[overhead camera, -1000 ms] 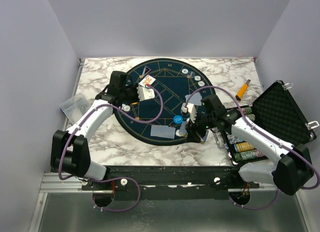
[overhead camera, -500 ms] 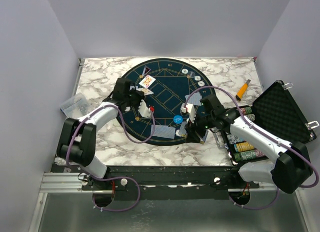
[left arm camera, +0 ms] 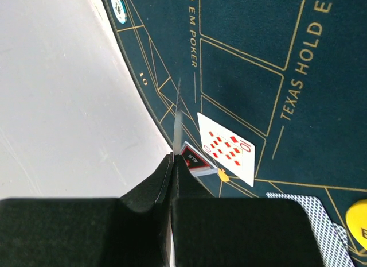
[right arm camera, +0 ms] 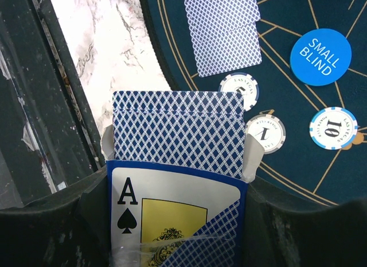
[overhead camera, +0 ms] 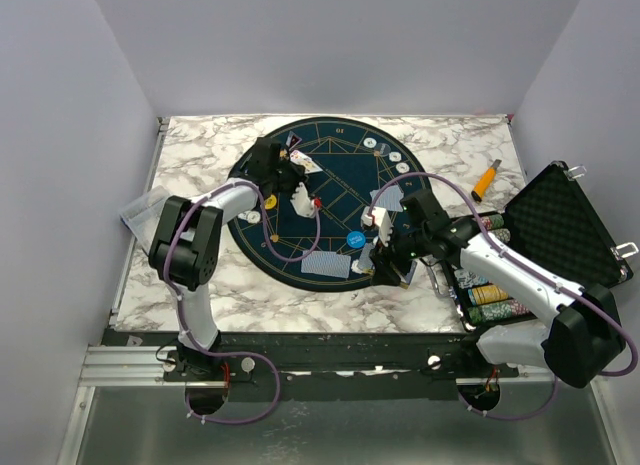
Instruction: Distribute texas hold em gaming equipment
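One playing card point(left arm camera: 178, 112) is pinched edge-on in the closed left gripper point(left arm camera: 171, 166) over the poker mat point(left arm camera: 252, 49), just beside a face-up ten of diamonds point(left arm camera: 226, 149). A deck box point(right arm camera: 172, 221), with cards protruding from its top, is clamped by the right gripper point(right arm camera: 176, 192) near the SMALL BLIND button point(right arm camera: 320, 56) and three chips point(right arm camera: 265, 133).

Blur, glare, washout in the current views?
Top external: even light, no glare; whitish round chips too small to read. Left wrist: print on the dark blue felt mat sharp, white marbled tabletop nearly washed out, edge-on playing card in the black left tool just a sliver. Right wrist: blue-backed card box crisp, right tool shadowed.
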Robot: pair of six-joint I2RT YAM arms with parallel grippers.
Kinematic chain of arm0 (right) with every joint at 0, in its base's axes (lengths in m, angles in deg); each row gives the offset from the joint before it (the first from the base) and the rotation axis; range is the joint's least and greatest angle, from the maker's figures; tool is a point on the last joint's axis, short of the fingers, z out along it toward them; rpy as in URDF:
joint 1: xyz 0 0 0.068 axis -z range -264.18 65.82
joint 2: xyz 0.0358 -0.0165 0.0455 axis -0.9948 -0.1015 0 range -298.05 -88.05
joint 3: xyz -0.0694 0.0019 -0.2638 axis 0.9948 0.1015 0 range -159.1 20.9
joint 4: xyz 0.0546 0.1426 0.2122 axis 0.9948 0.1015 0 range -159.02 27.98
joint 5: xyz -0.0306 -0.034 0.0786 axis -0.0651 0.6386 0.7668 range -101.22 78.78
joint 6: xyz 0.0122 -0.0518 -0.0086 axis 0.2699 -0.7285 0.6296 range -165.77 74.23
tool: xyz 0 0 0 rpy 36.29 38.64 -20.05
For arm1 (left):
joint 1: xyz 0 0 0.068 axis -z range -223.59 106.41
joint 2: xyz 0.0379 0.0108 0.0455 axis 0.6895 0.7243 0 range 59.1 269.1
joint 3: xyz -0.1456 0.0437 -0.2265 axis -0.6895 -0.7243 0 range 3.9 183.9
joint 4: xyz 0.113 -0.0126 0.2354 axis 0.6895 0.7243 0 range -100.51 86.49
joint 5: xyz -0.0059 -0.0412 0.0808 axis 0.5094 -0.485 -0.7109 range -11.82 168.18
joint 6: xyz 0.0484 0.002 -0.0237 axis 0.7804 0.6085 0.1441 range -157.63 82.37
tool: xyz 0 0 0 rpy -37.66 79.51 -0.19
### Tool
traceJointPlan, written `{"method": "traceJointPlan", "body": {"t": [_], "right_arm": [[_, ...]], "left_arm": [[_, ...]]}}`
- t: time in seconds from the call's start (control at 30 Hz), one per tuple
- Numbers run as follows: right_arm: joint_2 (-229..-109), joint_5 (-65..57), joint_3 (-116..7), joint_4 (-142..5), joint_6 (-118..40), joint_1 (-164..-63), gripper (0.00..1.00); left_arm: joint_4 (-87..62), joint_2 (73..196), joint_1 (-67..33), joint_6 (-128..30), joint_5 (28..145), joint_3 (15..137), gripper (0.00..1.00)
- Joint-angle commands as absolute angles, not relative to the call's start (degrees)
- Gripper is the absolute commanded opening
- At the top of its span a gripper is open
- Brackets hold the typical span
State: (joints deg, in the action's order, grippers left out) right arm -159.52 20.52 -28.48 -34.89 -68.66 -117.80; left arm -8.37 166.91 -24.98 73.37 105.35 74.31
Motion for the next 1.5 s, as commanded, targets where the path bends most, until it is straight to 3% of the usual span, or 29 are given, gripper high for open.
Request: {"method": "traceJointPlan", "body": {"t": [0.0, 0.3, 0.43, 0.73, 1.1, 1.23, 1.47], "right_arm": [[-159.95, 19.50, -29.13, -35.98, -68.43, -117.49, 0.01], [-159.78, 18.96, -28.31, -36.54, -68.31, -117.48, 0.01], [-159.86, 18.66, -28.03, -36.73, -68.39, -117.50, 0.00], [-160.64, 18.68, -28.36, -36.69, -68.69, -117.47, 0.01], [-159.08, 18.37, -28.24, -36.15, -68.87, -117.48, 0.01], [-158.30, 18.56, -27.68, -36.85, -68.68, -117.48, 0.00], [-157.67, 19.71, -28.44, -36.68, -68.87, -117.49, 0.01]], "left_arm": [[-8.31, 170.10, -24.30, 75.12, 108.09, 77.85, 0.00], [-7.39, 174.31, -24.26, 78.33, 106.57, 79.83, 0.01], [-7.25, 175.40, -24.26, 78.84, 105.74, 80.36, 0.12], [-5.46, 173.84, -24.34, 79.40, 102.88, 78.74, 0.49], [3.38, 162.25, -26.96, 78.57, 99.91, 69.93, 0.63], [8.76, 157.56, -27.85, 65.55, 100.55, 71.55, 0.64], [23.32, 149.82, -27.95, 19.77, 111.28, 82.98, 0.64]]}}
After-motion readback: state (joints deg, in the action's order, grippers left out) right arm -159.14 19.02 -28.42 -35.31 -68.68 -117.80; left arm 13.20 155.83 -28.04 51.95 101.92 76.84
